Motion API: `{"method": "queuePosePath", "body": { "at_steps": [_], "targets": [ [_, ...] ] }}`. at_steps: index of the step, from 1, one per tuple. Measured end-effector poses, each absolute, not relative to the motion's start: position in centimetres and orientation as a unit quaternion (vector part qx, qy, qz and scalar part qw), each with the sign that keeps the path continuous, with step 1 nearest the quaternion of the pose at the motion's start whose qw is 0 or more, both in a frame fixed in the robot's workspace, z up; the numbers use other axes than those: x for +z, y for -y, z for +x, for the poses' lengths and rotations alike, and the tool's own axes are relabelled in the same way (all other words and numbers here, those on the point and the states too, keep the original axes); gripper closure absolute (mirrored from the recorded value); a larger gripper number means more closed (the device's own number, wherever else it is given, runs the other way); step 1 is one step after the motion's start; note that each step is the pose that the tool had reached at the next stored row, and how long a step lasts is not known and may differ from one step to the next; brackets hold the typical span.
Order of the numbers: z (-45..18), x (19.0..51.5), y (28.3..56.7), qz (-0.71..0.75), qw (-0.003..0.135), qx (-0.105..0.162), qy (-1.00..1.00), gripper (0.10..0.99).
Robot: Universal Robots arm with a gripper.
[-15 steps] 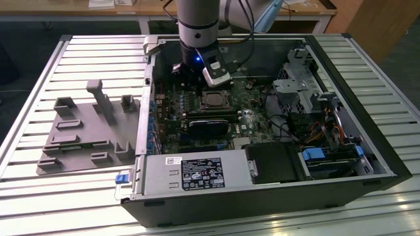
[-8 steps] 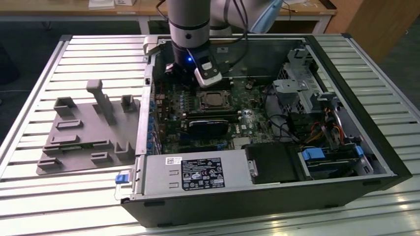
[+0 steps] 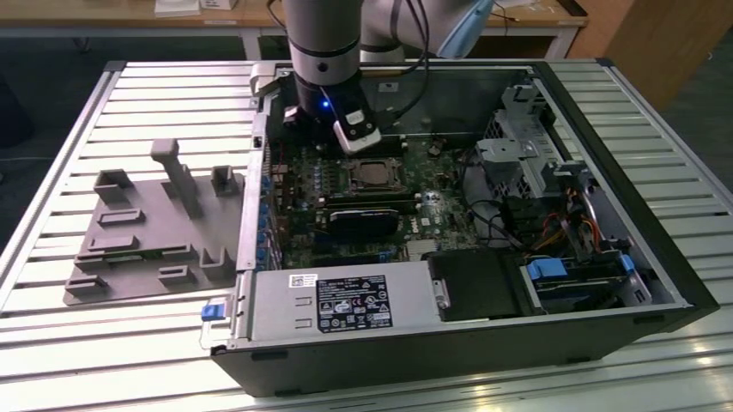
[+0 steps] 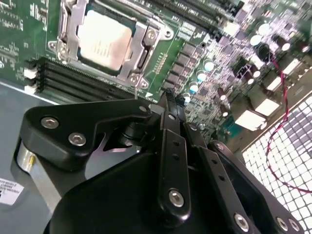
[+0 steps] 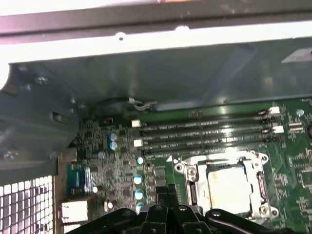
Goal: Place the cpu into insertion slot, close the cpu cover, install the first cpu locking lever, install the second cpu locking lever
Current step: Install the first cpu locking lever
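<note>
cpu: lies flat in the insertion slot, silvery top showing.
cpu cover: down over the cpu's edges, framing it.
Edges: memory slots run just beside one socket side, with the case wall beyond.
gripper: near a socket corner; fingers pressed together, pinching nothing.
Open room: low capacitors beside the tips.

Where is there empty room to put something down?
The silver slatted table is bare in front of the grey plastic fixture tray and beyond it. Inside the open black computer case it is crowded: cables, and the black gripper near the silvery square cpu.
</note>
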State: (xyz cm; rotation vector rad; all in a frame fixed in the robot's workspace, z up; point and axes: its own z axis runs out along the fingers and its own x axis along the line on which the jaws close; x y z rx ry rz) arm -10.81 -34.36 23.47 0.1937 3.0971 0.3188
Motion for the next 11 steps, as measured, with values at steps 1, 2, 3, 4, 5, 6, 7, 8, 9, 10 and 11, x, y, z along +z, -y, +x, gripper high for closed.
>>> {"method": "queuePosePath", "body": {
  "at_steps": [1, 2, 3, 4, 5, 6, 7, 8, 9, 10, 11],
  "targets": [
    [-10.82, 23.5, 34.36, 0.062, 0.011, 0.104, -0.993, 0.984],
    [-10.82, 23.54, 34.36, 0.062, 0.011, 0.107, -0.992, 0.984],
    [-10.83, 23.58, 34.36, 0.062, 0.011, 0.11, -0.992, 0.984],
    [-10.84, 23.64, 34.36, 0.062, 0.011, 0.112, -0.992, 0.984],
    [-10.86, 23.74, 34.36, 0.062, 0.011, 0.113, -0.992, 0.984],
    [-10.87, 23.85, 34.36, 0.062, 0.011, 0.114, -0.991, 0.984],
    [-10.88, 23.95, 34.36, 0.062, 0.011, 0.116, -0.991, 0.984],
    [-10.89, 24.04, 34.36, 0.062, 0.011, 0.117, -0.991, 0.984],
    [-10.9, 24.12, 34.36, 0.062, 0.011, 0.118, -0.991, 0.984],
    [-10.9, 24.16, 34.36, 0.062, 0.011, 0.12, -0.991, 0.984],
    [-10.91, 24.19, 34.36, 0.062, 0.011, 0.123, -0.99, 0.984]
  ]
}}
